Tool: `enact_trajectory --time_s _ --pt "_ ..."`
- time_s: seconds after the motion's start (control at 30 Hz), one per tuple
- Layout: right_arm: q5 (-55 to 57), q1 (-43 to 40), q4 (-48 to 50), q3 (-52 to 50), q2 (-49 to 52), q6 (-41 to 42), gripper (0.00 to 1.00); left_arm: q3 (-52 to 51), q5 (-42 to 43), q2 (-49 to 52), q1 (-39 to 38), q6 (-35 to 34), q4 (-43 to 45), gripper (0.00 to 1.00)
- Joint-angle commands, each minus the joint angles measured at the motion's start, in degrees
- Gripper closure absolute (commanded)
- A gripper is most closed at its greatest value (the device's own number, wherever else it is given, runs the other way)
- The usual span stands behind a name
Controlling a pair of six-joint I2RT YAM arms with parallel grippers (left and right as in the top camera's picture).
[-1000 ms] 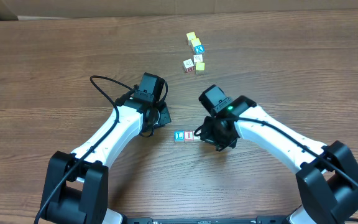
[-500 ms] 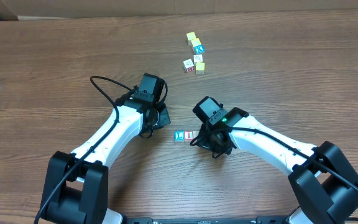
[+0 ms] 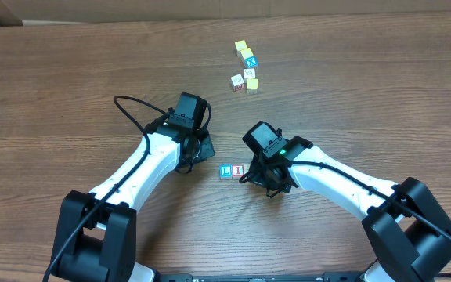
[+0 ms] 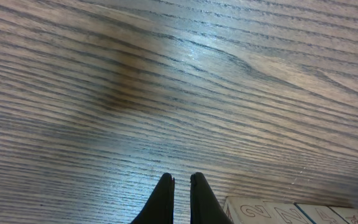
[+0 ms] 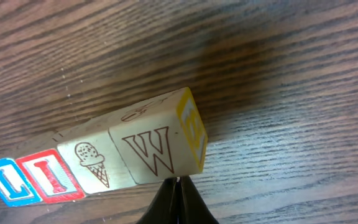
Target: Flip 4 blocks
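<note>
Four blocks lie in a row on the wooden table. In the right wrist view they are a blue L block (image 5: 5, 183), a red I block (image 5: 50, 176), an ice-cream block (image 5: 95, 163) and a W block (image 5: 157, 149) with a yellow side face. My right gripper (image 5: 178, 184) is shut, its tip against the W block's near edge, holding nothing. From overhead only the L block (image 3: 225, 171) and I block (image 3: 238, 170) show; my right gripper (image 3: 255, 174) covers the others. My left gripper (image 4: 180, 182) is shut and empty, with cream block faces (image 4: 272, 211) at its lower right.
A loose cluster of small cubes (image 3: 246, 66), some yellow-topped, sits at the back of the table. The left arm (image 3: 155, 160) and right arm (image 3: 343, 184) reach in from the front edge, their wrists close on either side of the block row.
My right gripper lowered at the end of the block row, then held nearly still. The left arm has stayed in place.
</note>
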Motion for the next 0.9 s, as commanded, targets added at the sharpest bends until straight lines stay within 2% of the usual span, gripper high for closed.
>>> enact_trajectory --time_s 0.0,0.27,0.47,0.87 --pt "1.29 0.07 0.26 -0.35 0.28 0.68 0.96 0.87 -1.16 0.31 -0.09 0.87 -0.15 0.96" --pt "-0.50 0.04 -1.81 -0.07 0.15 0.13 0.96 0.87 -1.11 0.31 -0.09 0.87 -0.17 0.96" --pt "-0.39 -1.57 -8.41 5.97 -1.05 -3.74 0.96 0.87 1.27 0.31 -0.09 2.38 -1.73 0.96" --pt "2.82 -6.75 -6.99 6.69 -0.63 -3.65 0.96 0.85 6.21 0.31 -1.07 2.36 -6.56 0.96"
